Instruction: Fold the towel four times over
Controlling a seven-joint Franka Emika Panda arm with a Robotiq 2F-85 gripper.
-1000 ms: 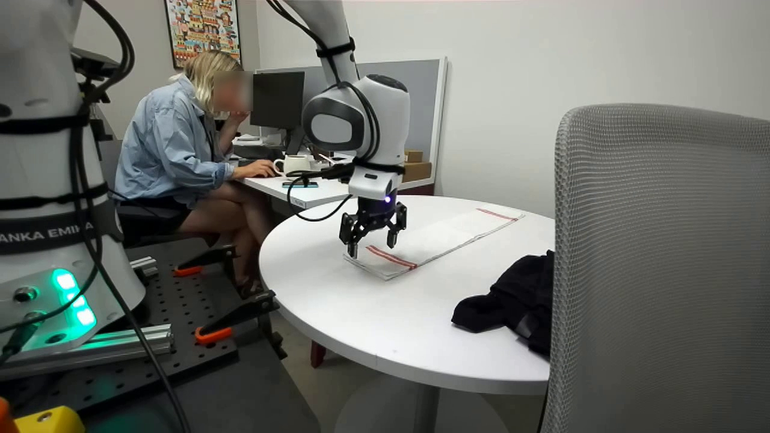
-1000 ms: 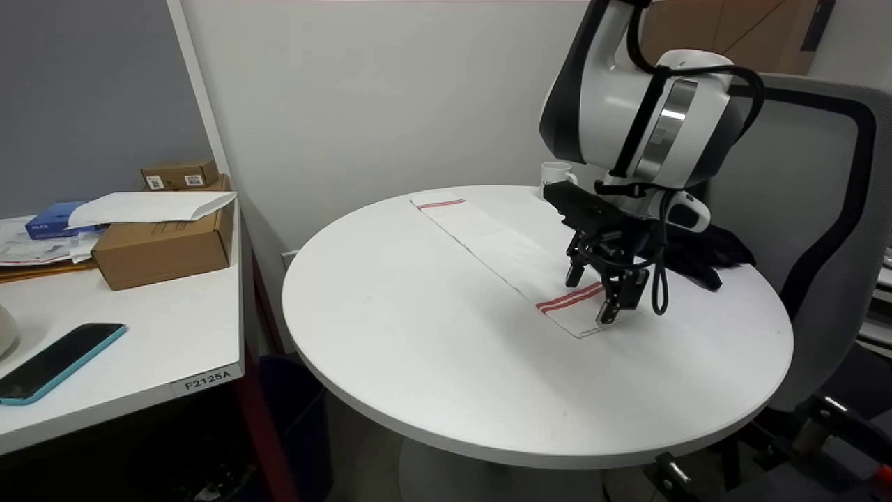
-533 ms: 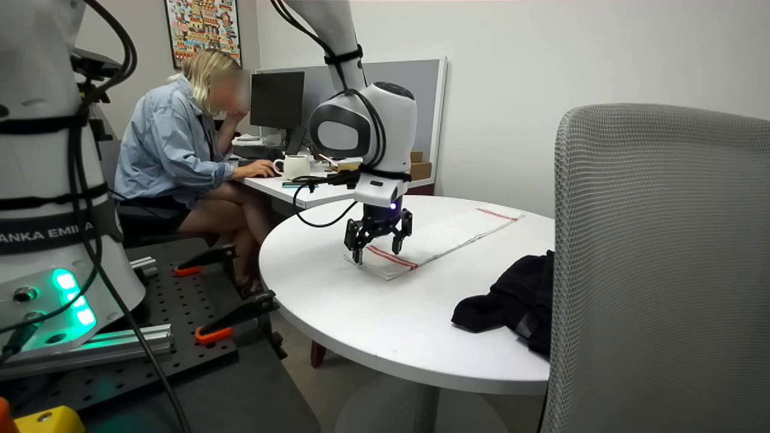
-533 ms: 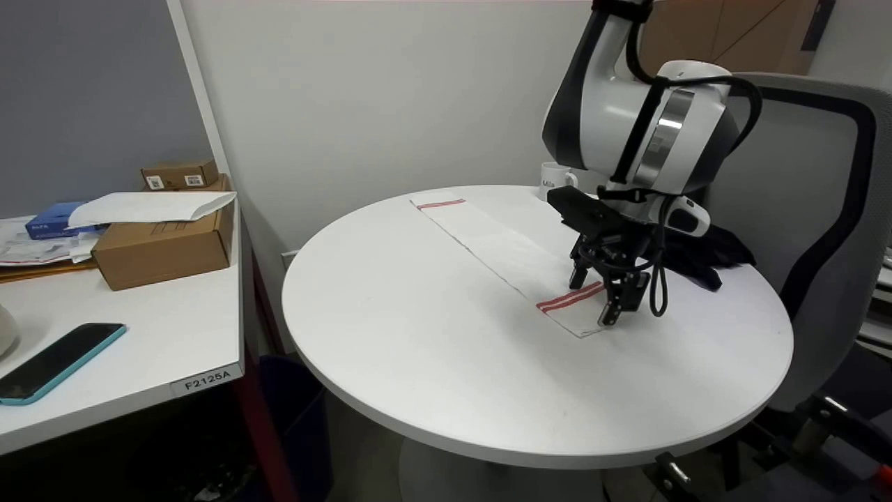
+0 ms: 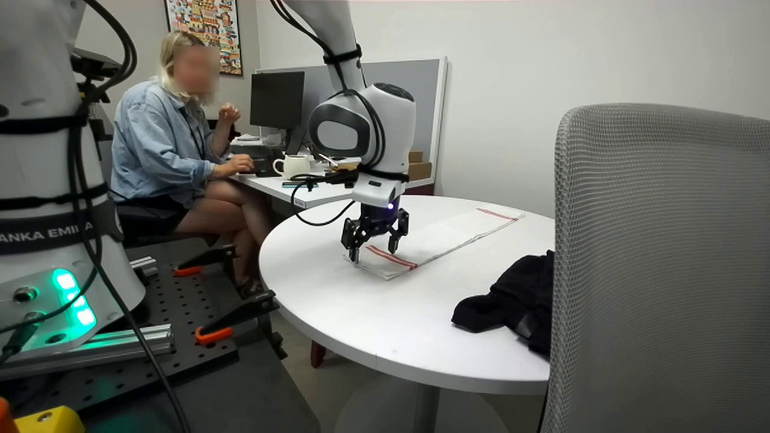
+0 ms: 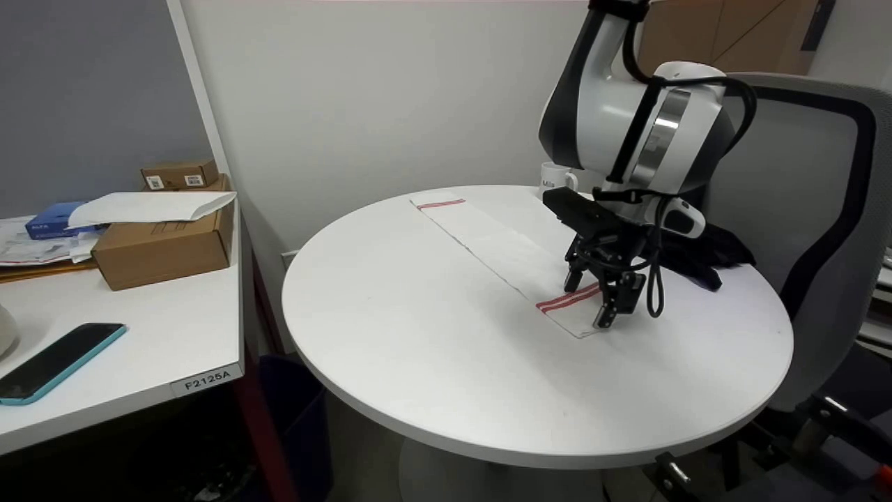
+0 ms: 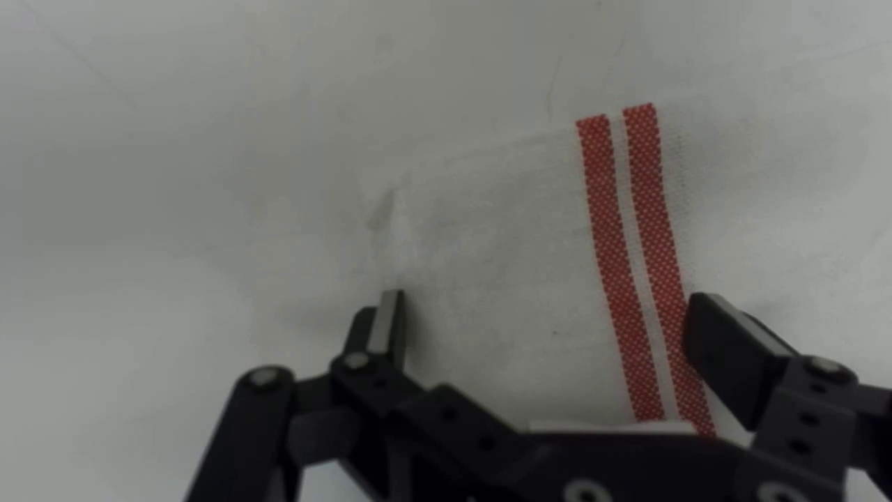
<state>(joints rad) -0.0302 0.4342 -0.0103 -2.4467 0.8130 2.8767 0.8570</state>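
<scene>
The towel (image 5: 451, 234) lies flat as a long white strip on the round table, with red stripes near both short ends in both exterior views. Above its near end, low over the cloth, my gripper (image 5: 373, 255) points down with its jaws wide apart. In the wrist view the gripper (image 7: 546, 296) spans the towel (image 7: 495, 244) with nothing pinched. One finger (image 7: 391, 328) stands at the short end edge, the opposite one beside the double red stripe. Whether the fingertips touch the cloth I cannot tell. The gripper hides part of the near end.
A black cloth heap (image 5: 508, 297) lies on the round table (image 6: 418, 348) near a grey mesh chair (image 5: 662, 252). A white mug (image 6: 556, 178) stands at the table's far rim. Beside the table, a person (image 5: 162, 132) sits at a desk (image 6: 139, 348).
My gripper has come down very slightly over the towel's near end. The jaws stay wide. The towel lies unchanged. The person has sat up.
</scene>
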